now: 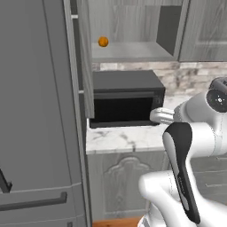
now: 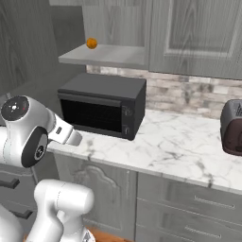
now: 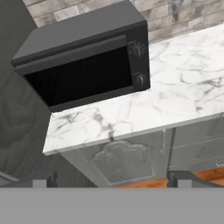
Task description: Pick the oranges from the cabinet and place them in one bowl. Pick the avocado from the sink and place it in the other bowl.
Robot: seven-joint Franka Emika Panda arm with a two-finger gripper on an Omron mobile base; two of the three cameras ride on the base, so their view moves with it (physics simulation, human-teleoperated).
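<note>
One of the oranges (image 1: 103, 41) (image 2: 91, 43) sits on the bottom shelf of the cabinet (image 1: 133, 51) (image 2: 106, 56), whose grey door (image 1: 84, 57) stands swung open to the left. My gripper (image 3: 111, 179) is open with nothing between its fingertips (image 3: 39, 180). It hangs in front of the counter's edge, well below the shelf and apart from the orange, looking down at the microwave and the base cabinet. The arm is folded close to the base. The bowls, the sink and the avocado are out of view.
A black microwave (image 1: 126, 97) (image 2: 101, 104) (image 3: 87, 61) stands on the marble counter (image 1: 119, 137) (image 2: 179, 142) (image 3: 175, 100), directly under the open shelf. A tall grey fridge (image 1: 35, 111) fills the left. A dark toaster (image 2: 232, 127) stands far right.
</note>
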